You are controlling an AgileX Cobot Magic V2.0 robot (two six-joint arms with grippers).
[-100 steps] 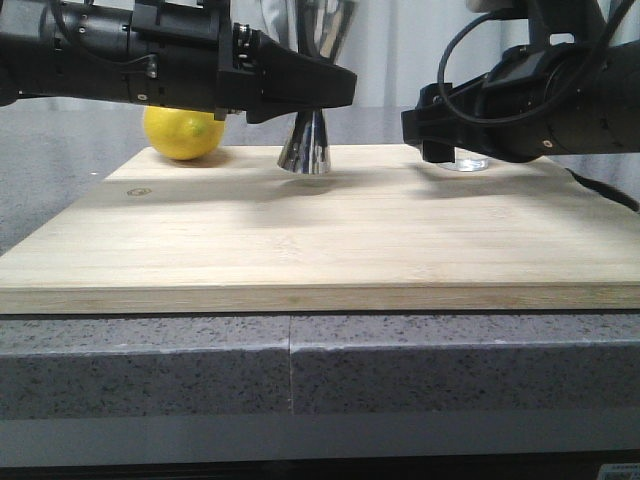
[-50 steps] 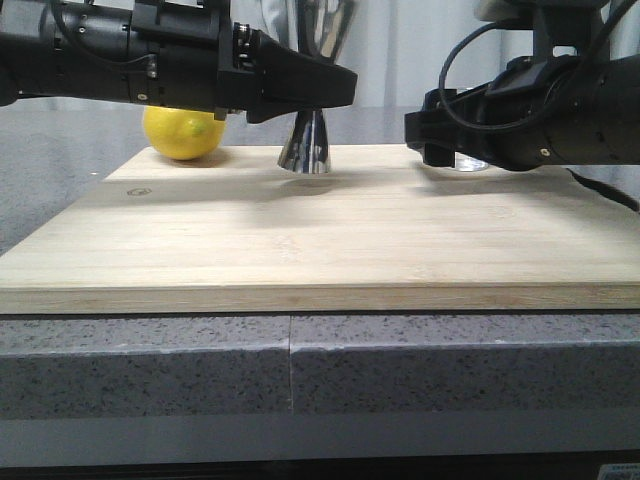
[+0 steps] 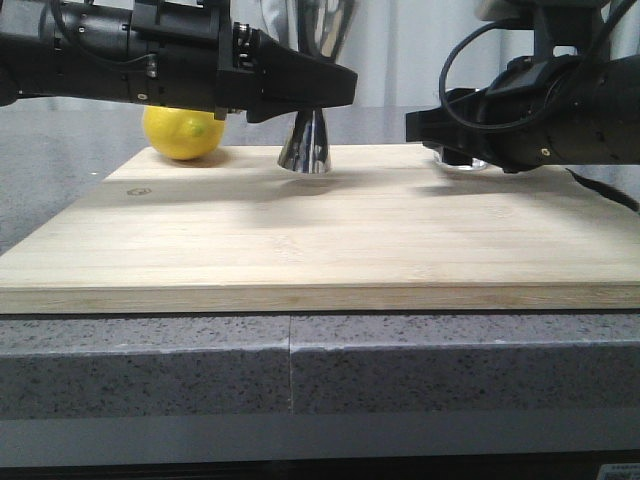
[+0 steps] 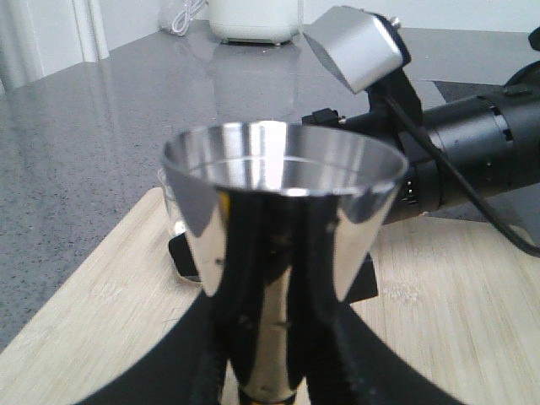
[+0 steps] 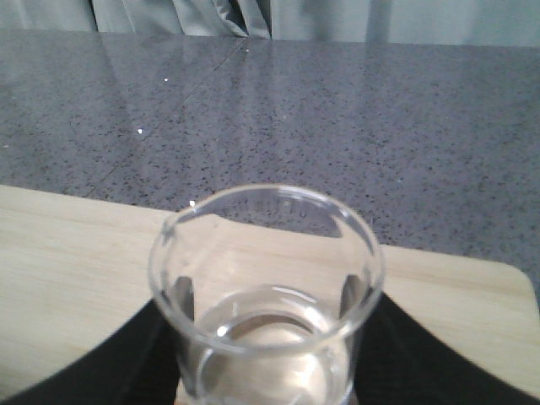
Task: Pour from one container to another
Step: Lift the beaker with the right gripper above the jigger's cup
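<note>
The steel jigger (image 3: 305, 146) stands at the back middle of the wooden board (image 3: 320, 240), its wide mouth (image 4: 283, 160) facing up. My left gripper (image 3: 322, 92) is shut on its narrow waist, the black fingers (image 4: 211, 363) pressing on both sides. The clear glass beaker (image 5: 266, 278) holds a little clear liquid and sits between the black fingers (image 5: 126, 359) of my right gripper (image 3: 440, 128), which is closing on it. Only the beaker's base (image 3: 458, 161) shows under the right arm in the front view, on the board at the back right. From the left wrist view, the beaker (image 4: 172, 202) peeks out behind the jigger.
A yellow lemon (image 3: 183, 132) lies at the board's back left corner, behind the left arm. The board rests on a grey speckled stone counter (image 3: 300, 370). The right arm and its silver camera (image 4: 359, 46) reach in beside the jigger.
The right gripper and arm have shifted slightly, and the beaker's base is still on the board. The left gripper and jigger have not moved.
</note>
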